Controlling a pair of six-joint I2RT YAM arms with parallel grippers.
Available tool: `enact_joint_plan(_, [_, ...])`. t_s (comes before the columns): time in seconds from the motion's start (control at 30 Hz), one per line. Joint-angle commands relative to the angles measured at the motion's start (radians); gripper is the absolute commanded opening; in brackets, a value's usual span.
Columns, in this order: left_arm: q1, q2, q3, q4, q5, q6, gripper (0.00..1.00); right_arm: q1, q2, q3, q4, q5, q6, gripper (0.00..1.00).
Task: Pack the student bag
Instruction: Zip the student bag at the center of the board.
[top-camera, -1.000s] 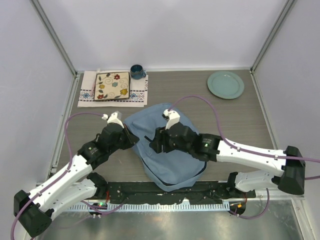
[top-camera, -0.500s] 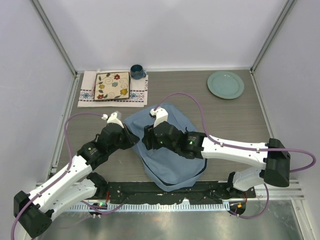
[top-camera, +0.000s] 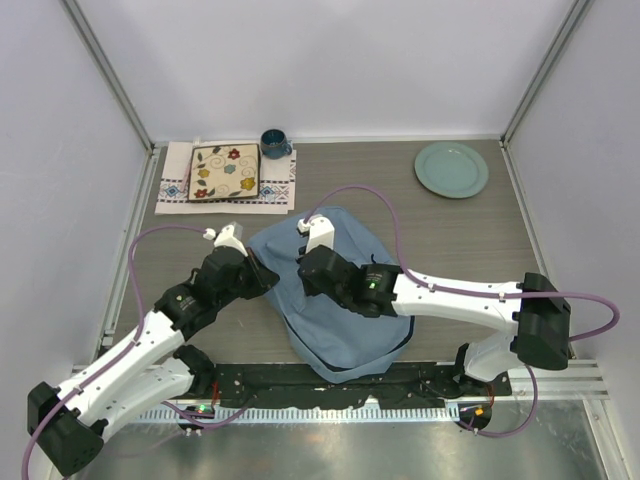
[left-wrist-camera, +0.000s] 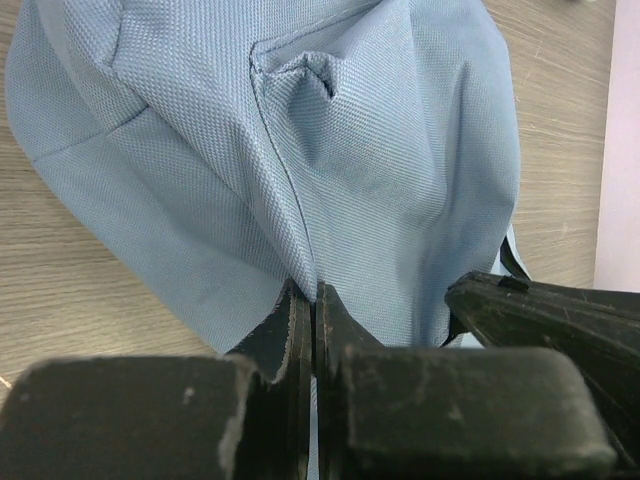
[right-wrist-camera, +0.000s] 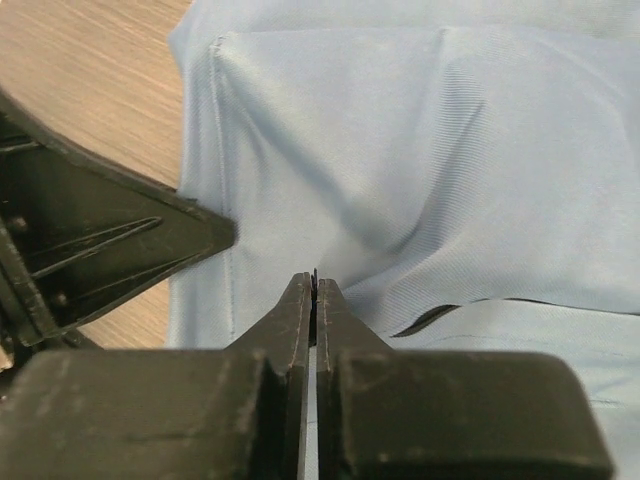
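- The embroidered cloth (top-camera: 172, 192) lay at ten o'clock on the table (top-camera: 480, 240). A flower-patterned square dish (top-camera: 225, 172) sat on it, and a dark blue mug (top-camera: 275, 143) stood at the cloth's far right corner. The cloth's near edge lay close to my work.
- My left gripper (left-wrist-camera: 306, 300) was at the bag's nine o'clock edge. Its jaws were pressed together on the cloth where a seam ran into the tips. I judged that this grip was there to anchor that side so the soft fabric would not slide. It sat as it had a second before.
- The student bag (top-camera: 345, 320) lay slumped in the middle of the table, just beyond my bases. It was apparently still closed, and I saw no books in view.
- My right gripper (right-wrist-camera: 315, 285) was over the bag's ten o'clock part, close beside my left one. A second before it had been nearer the bag's middle with its jaws apart, and now they were together. I could not tell whether they had pinched a fold or a zipper pull. I judged the aim was to get the bag open.
- The pale green plate (top-camera: 452, 168) rested at one o'clock, unused.
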Motion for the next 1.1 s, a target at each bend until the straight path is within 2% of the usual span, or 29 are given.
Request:
enact_joint_plan(0.0, [0.002,-0.043,0.011,0.095,0.024,0.001,0.0,0.003,-0.055,0.018,-0.027,0.182,0.012,0.01])
enact_joint_plan(0.23, [0.017,-0.082,0.008,0.023,0.004,0.027,0.0,-0.035,-0.154,-0.09,-0.064,0.279,0.044,0.01])
enact_joint_plan(0.53, [0.08,-0.135,-0.015,-0.014,0.031,0.031,0.0,-0.118,-0.24,-0.176,-0.061,0.221,0.067,0.01])
enact_joint_plan(0.67, [0.091,-0.12,0.003,-0.02,0.059,0.04,0.0,-0.118,-0.235,-0.193,-0.006,0.159,0.069,0.01])
enact_joint_plan(0.83, [0.121,-0.137,0.028,-0.074,0.056,0.093,0.0,-0.138,-0.21,-0.206,-0.061,0.24,0.113,0.01])
enact_joint_plan(0.97, [0.167,-0.149,0.031,-0.103,0.083,0.116,0.0,-0.227,-0.242,-0.268,-0.064,0.227,0.147,0.01])
enact_joint_plan(1.07, [0.201,-0.154,0.023,-0.112,0.134,0.129,0.0,-0.305,-0.257,-0.323,-0.006,0.172,0.129,0.01])
